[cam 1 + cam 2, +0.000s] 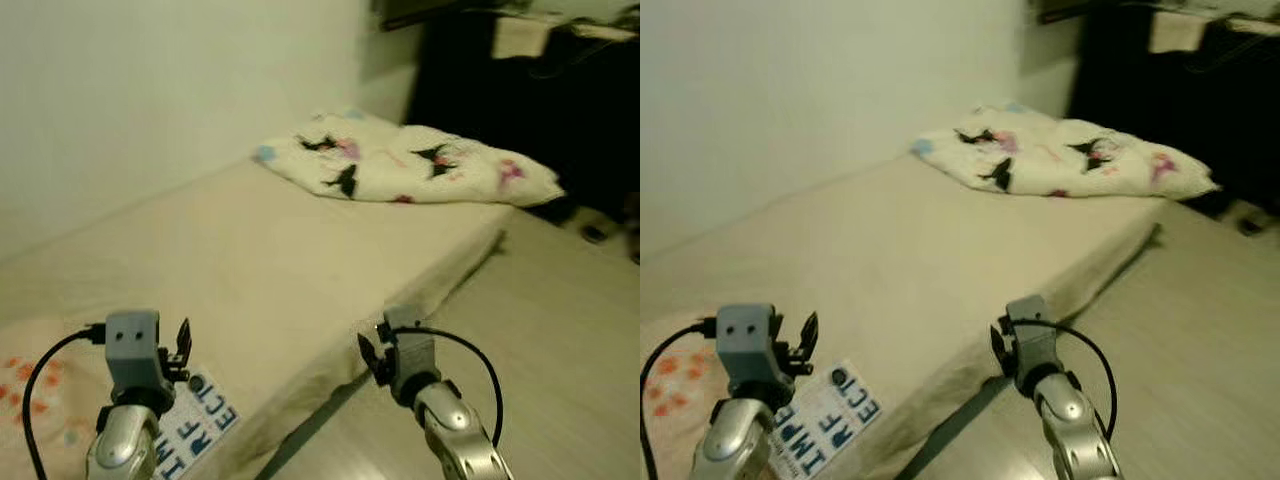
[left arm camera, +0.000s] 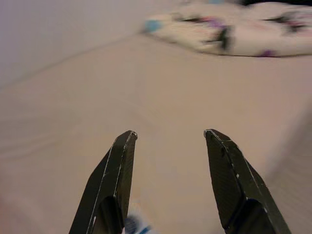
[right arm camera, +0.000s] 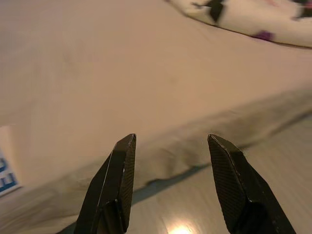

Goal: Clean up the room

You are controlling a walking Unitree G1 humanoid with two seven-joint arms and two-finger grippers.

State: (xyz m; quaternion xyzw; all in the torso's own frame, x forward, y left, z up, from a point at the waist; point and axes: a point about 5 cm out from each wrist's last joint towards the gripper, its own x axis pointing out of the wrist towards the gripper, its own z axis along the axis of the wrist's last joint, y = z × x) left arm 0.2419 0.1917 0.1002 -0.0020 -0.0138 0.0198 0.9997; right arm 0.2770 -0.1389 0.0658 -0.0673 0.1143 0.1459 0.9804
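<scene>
A low mattress (image 1: 270, 260) with a beige sheet runs from near me toward the far wall. At its far end lies a white pillow (image 1: 400, 160) printed with black and pink shapes. A white cloth with blue letters (image 1: 200, 425) rests on the near corner, beside an orange-patterned fabric (image 1: 30, 390). My left gripper (image 1: 183, 340) hovers open well above the lettered cloth. My right gripper (image 1: 366, 352) is open at the mattress's side edge, over the floor. Both grippers hold nothing.
A pale wall (image 1: 150, 90) borders the mattress on the left. Light wooden floor (image 1: 560, 330) stretches along the right side. Dark furniture (image 1: 530, 90) with items on top stands at the back right, and small dark things (image 1: 600, 232) lie on the floor there.
</scene>
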